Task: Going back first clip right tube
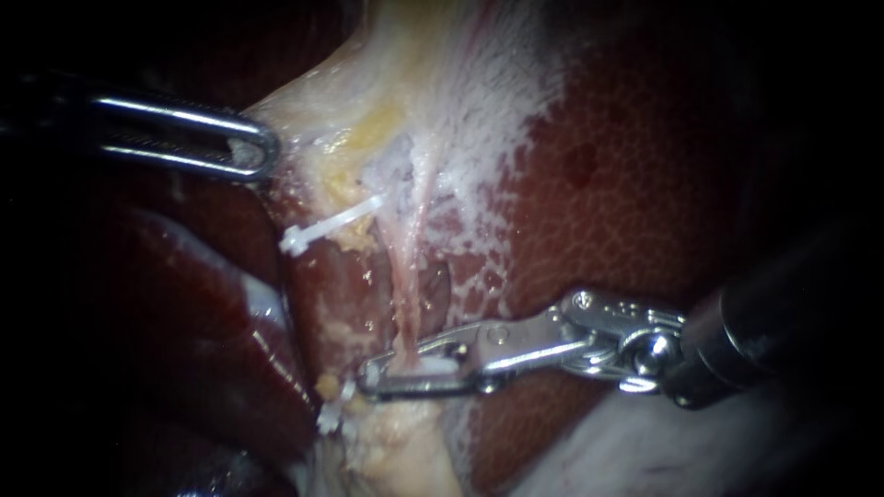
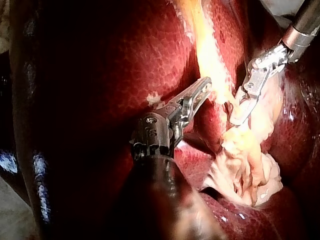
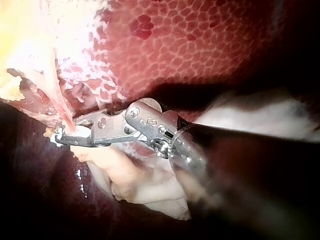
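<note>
**Right instrument (image 1: 373, 377): end effector clamped on a white clip (image 1: 431, 365) at the near end of the pink tube (image 1: 405, 294).**

The right instrument comes in from the right across the liver (image 1: 626, 184). The pink tube passes between its jaws where they hold the white clip. Left of the tube, a second clip (image 1: 331, 224) lies slanted on yellowish tissue. A third clip (image 1: 330, 416) sits just left of the end effector's tip and a little nearer. Far and to the left, the left instrument (image 1: 262, 152) has its end effector closed on the edge of the pale tissue (image 1: 368, 92), well apart from the right one.
</note>
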Tool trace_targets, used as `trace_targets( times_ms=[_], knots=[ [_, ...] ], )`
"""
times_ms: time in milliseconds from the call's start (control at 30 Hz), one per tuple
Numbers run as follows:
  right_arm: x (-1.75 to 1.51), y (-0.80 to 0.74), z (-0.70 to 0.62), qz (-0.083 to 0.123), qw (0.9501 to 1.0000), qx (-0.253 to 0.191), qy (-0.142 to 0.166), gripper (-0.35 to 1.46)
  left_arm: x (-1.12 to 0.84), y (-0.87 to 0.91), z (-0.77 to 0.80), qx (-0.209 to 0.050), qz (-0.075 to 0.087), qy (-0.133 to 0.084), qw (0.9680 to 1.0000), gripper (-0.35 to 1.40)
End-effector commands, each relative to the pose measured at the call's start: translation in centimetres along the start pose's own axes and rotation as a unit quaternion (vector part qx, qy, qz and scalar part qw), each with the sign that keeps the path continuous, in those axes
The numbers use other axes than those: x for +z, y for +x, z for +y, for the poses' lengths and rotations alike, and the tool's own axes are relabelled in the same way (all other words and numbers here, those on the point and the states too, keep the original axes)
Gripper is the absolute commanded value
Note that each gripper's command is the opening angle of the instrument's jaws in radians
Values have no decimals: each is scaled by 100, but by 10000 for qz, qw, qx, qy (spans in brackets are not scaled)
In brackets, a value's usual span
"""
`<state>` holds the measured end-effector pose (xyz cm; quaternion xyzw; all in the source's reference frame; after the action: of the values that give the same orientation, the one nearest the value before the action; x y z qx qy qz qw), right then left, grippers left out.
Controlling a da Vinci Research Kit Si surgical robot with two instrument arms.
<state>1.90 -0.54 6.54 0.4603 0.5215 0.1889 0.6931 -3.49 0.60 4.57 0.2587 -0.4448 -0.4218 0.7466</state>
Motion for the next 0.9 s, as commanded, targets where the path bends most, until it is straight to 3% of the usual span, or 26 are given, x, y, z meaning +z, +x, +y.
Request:
trace_targets(
  times_ms=[33,367,800,833,900],
  knots=[
    [0,0,0,11,10000,60,-6,-35,0,0,0,0,-1,-3,10000,-35],
    [2,2,2,-47,9984,528,174,-35,0,0,-1,0,-1,-5,10000,-35],
    [1,2,5,-58,9977,636,228,-35,0,0,-1,1,-2,-6,10000,-35],
    [2,2,5,-58,9977,636,228,-34,0,0,-1,1,-2,-6,10000,-35],
    [2,2,4,-58,9977,636,228,-8,0,0,-1,1,-2,-6,10000,-35]
  ],
)
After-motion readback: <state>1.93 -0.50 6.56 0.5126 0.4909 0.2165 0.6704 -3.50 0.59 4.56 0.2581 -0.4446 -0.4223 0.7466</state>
